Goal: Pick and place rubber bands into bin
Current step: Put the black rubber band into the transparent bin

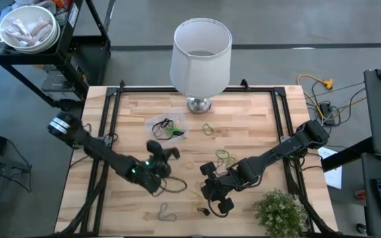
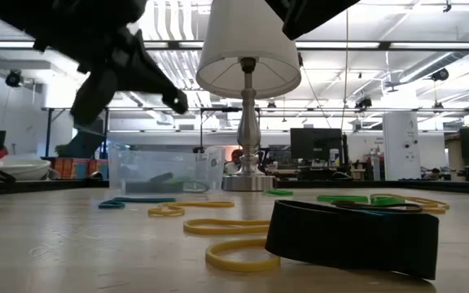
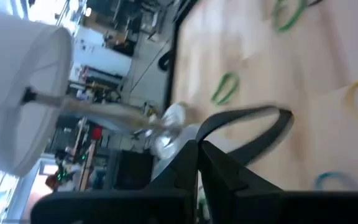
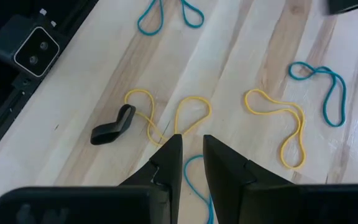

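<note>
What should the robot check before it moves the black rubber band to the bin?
1. Left gripper shut on the black rubber band: ok.
2. Left gripper above the bin: not ok, in the high view it is beside the bin, toward the table's front.
3. Room in the bin: ok, only a few bands lie in it.
4. Lamp clear of the way: ok, it stands behind the bin.
5. Right gripper clear of the way: ok, it is off to the right over loose bands, open and holding nothing.
</note>
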Motion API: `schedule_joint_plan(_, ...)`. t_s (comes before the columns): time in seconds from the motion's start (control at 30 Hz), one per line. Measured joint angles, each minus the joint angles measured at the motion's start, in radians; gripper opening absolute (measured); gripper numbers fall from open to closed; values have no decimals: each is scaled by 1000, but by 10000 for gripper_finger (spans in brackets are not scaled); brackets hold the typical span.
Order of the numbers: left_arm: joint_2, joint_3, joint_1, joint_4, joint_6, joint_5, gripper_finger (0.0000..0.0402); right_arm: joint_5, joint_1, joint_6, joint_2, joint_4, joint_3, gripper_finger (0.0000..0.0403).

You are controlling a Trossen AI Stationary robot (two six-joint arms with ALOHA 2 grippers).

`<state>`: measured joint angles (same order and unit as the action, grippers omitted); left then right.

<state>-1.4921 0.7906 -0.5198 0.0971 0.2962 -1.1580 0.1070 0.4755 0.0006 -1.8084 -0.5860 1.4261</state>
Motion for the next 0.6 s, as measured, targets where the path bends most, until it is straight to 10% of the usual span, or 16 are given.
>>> schedule_joint_plan(0.27, 222, -28, 164, 151, -2, 30, 0, 0, 0, 0, 0, 1, -1, 59)
schedule_joint_plan(0.6, 321, -144, 431, 114, -3, 349, 0, 0, 0, 0, 0, 1, -3, 59)
